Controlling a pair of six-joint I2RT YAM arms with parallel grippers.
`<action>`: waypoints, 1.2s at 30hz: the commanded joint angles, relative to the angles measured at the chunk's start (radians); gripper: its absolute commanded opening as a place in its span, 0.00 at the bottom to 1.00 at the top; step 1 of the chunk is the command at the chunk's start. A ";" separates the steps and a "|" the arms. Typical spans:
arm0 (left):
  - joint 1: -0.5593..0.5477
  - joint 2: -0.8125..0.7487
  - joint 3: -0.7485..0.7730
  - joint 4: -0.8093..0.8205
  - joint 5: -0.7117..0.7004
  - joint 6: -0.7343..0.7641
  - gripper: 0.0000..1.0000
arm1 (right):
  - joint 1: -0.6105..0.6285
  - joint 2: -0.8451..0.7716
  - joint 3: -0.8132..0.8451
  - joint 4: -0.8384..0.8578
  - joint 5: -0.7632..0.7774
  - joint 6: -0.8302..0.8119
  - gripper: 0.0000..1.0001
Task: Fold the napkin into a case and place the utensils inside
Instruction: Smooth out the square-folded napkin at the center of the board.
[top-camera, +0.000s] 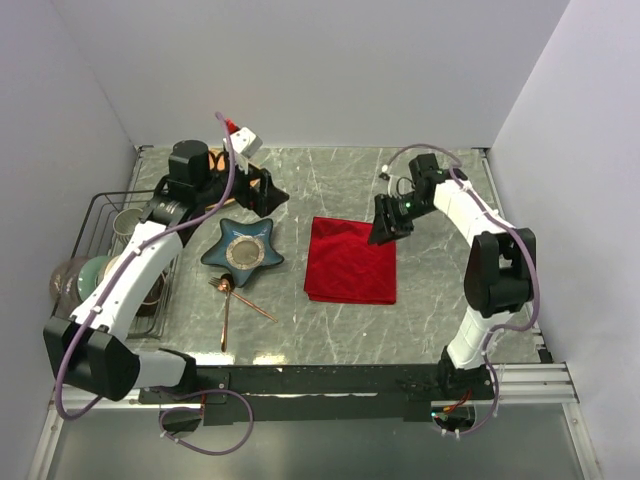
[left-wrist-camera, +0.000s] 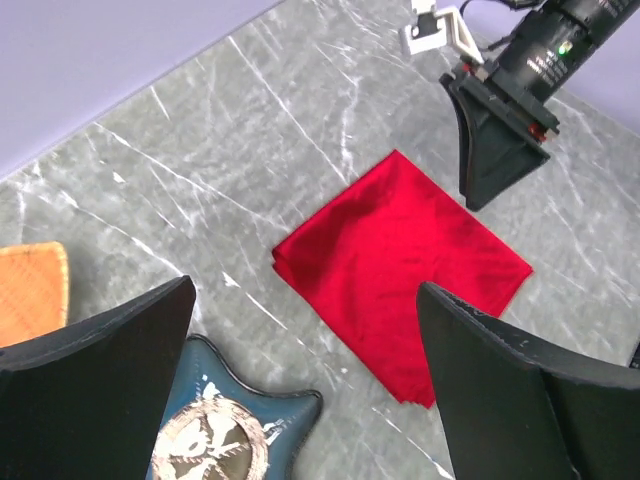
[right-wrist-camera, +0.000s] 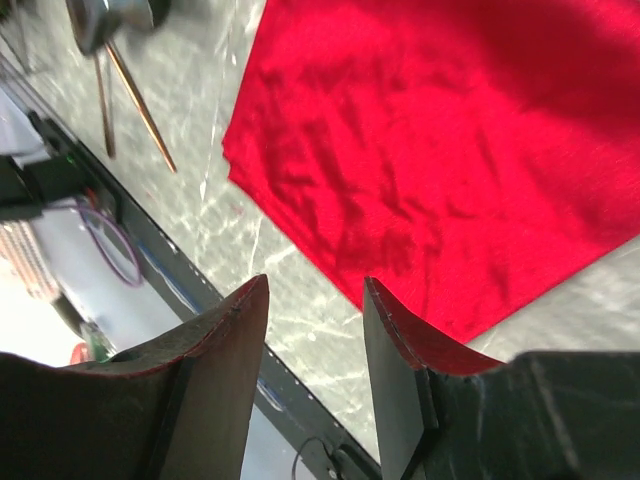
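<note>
1. Black fingers of the right pincer stand partly apart with nothing between them, over the far right corner of the napkin. From that position it looks set to take or press that corner for a fold.
2. Red cloth lies flat on the middle of the tabletop, slightly toward the right edge. It is a rough square whose near edge looks doubled, not yet a narrow case.
3. Left pincer is spread wide and empty, raised over the far left part of the tabletop, well apart from the cloth and facing it, probably waiting its turn.
4. Utensils lie left of the cloth toward the near edge, apart from it.
5. Blue star dish sits between the left pincer and the utensils and may crowd a reach. An orange plate and a wire rack keep to the left edge.
</note>
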 joint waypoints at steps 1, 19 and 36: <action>-0.003 0.020 -0.020 -0.031 0.041 -0.044 0.89 | -0.026 -0.063 -0.092 -0.004 0.067 -0.011 0.50; -0.230 0.129 -0.428 0.159 -0.131 -0.747 0.62 | -0.198 -0.111 -0.343 0.065 0.150 0.150 0.61; -0.266 0.362 -0.364 0.161 -0.230 -0.801 0.44 | -0.207 0.001 -0.382 0.100 0.076 0.164 0.67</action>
